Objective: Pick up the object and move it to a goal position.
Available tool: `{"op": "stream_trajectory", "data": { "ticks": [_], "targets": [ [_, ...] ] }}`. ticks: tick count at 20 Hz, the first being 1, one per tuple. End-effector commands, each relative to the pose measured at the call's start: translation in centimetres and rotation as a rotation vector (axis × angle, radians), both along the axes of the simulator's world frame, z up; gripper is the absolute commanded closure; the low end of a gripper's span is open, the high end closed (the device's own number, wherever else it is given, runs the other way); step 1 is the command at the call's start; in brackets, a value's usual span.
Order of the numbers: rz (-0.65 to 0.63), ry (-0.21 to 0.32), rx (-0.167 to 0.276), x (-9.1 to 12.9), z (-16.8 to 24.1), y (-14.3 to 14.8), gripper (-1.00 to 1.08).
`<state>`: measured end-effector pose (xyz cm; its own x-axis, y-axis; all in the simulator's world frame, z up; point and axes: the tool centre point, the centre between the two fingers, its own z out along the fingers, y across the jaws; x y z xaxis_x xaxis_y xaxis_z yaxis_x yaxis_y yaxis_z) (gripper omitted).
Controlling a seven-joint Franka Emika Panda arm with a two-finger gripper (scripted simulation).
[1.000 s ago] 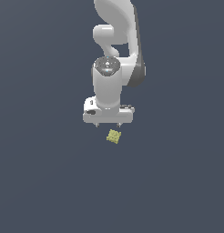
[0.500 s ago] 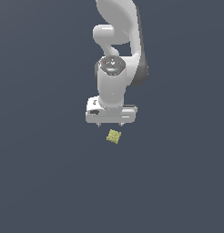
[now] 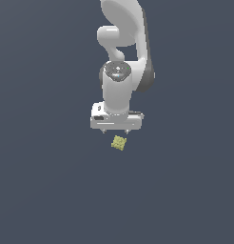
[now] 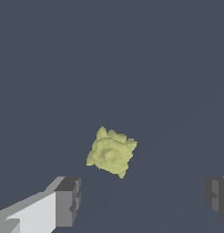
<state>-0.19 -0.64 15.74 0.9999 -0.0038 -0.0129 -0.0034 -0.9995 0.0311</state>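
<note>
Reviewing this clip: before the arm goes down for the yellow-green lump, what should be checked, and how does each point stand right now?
1. Claw open: ok, fingers stand wide apart.
2. Opening wider than the yellow-green lump: ok.
3. Lump free, nothing touching it: ok; both fingers are clear of it.
4. Lump centred between the fingers: not ok; in the wrist view it lies nearer one finger and ahead of the tips.
5. Height above the lump: cannot tell.
6. Goal position visible: not ok, no marker shows in either view.
</note>
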Motion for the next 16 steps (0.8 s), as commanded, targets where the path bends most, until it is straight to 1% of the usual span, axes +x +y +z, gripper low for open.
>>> {"op": "stream_trajectory", "data": {
  "ticks": [1,16],
  "targets": [
    [-0.028,-0.001,0.003,-0.1,-0.5,0.2,-0.92],
    [-0.318,-0.016,0.026,-0.9,-5.6,1.5,-0.92]
  ]
}}
